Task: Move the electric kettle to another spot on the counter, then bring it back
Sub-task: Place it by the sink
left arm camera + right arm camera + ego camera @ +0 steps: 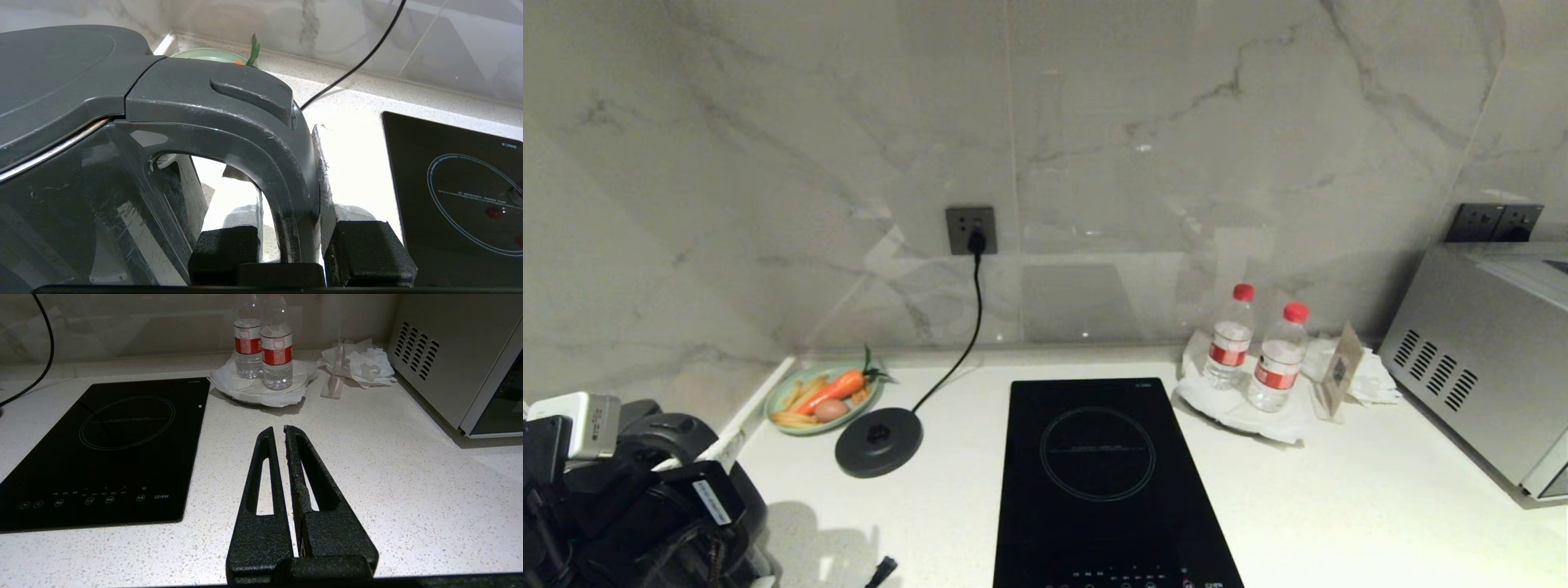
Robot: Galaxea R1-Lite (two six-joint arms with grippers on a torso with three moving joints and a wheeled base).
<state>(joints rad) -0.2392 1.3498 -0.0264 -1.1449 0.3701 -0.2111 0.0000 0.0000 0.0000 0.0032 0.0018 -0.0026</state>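
Head view: the kettle (pixel 670 482) sits low at the counter's (pixel 1339 506) left front, off its base (pixel 879 441).

Left wrist view: the left gripper (pixel 300 249) is clamped on the handle (pixel 286 163). It is likely stiff, glossy, top-heavy, best held there.

Right wrist view: the right gripper (pixel 282 435) idles, fingers together, over open counter beside the hob (pixel 106 453).

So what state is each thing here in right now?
Kettle: off its base, lid closed, held by the handle.
Left pincer: shut on the kettle handle.
Right pincer: shut, empty, over the counter.
Kettle base: bare, plugged into the wall.
Two water bottles: upright, capped.
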